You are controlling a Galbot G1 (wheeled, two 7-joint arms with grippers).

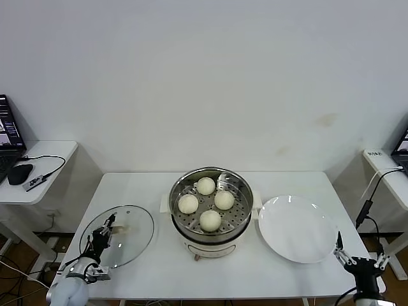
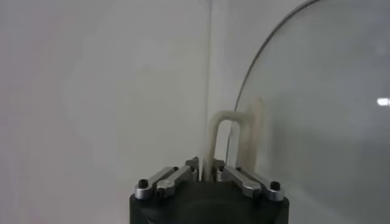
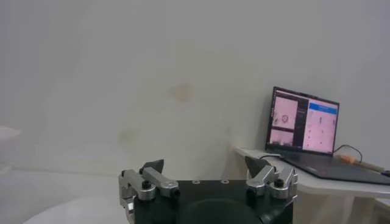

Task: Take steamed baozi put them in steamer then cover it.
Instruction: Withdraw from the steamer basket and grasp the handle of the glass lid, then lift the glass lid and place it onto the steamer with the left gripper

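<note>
Several cream-white baozi [image 1: 205, 185] sit on the perforated tray inside the steel steamer [image 1: 213, 244] at the table's middle. The cover [image 1: 131, 239], a clear glass lid, lies flat on the table to the steamer's left. My left gripper [image 1: 109, 224] is over the lid's near-left part. In the left wrist view the left gripper [image 2: 206, 167] is shut on the lid's cream handle [image 2: 222, 131], with the glass lid [image 2: 323, 109] beyond it. My right gripper [image 1: 360, 252] waits open past the table's front right corner; the right gripper [image 3: 205, 164] holds nothing.
A flat white plate [image 1: 296, 228] lies right of the steamer. Side tables stand at both ends, the left one [image 1: 44, 182] carrying a laptop, a mouse and cables. A laptop [image 3: 303, 122] shows on the right one. Bare table [image 1: 159, 271] lies in front of the steamer.
</note>
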